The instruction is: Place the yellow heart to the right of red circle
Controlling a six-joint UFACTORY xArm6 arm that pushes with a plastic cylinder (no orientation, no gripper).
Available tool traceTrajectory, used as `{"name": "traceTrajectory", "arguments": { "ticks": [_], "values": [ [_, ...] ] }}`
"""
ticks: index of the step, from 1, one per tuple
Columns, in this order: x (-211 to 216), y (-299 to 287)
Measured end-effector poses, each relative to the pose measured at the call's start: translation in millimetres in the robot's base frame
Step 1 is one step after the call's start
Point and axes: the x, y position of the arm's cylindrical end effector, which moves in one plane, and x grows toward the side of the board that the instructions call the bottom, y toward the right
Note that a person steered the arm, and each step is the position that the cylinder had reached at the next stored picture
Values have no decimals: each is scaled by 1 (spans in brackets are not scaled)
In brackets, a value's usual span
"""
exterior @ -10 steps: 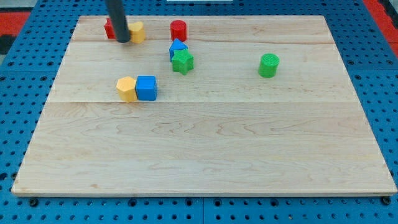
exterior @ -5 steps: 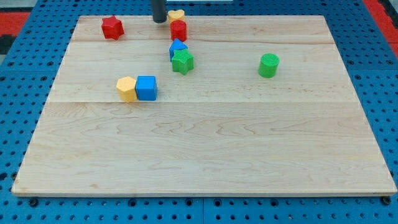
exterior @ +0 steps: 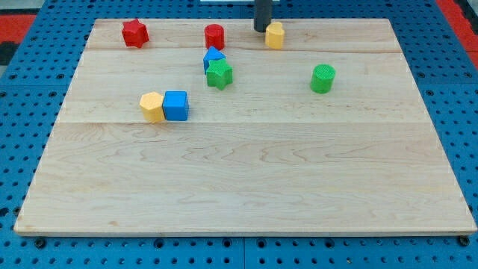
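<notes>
Near the view's top edge of the pale wooden board [exterior: 246, 172], my tip [exterior: 261, 30] in motion: the lower end of a straight dark rod, bare, no jaws to open or close, nothing carried. Just to the view's right of the tip and seemingly touching it, the small yellow heart block [exterior: 275, 35]; true contact hard to judge from this angle. Off to the view's left of the tip, at much the same height on the board, the red circle block [exterior: 214, 36], clearly apart from the yellow heart, with bare wood between the two. Further left again, well clear of the tip, a red star-shaped block [exterior: 134, 32] by the board's top left corner. Below and left of the tip, a blue block [exterior: 213, 57] of unclear shape, half hidden behind a green star block [exterior: 219, 74] pressed against its lower side. Below and right of the tip, standing alone, a green cylinder block [exterior: 323, 78]. Much lower and far to the view's left, a yellow block [exterior: 152, 106] with angled faces, side by side with and touching a blue cube block [exterior: 176, 105]. Around the board, blue pegboard [exterior: 463, 112].
</notes>
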Motion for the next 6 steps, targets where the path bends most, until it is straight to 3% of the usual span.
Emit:
{"name": "traceTrajectory", "arguments": {
  "ticks": [1,2,4,5,6],
  "values": [
    [2,3],
    [2,-47],
    [83,-20],
    [137,53],
    [197,49]
  ]
}}
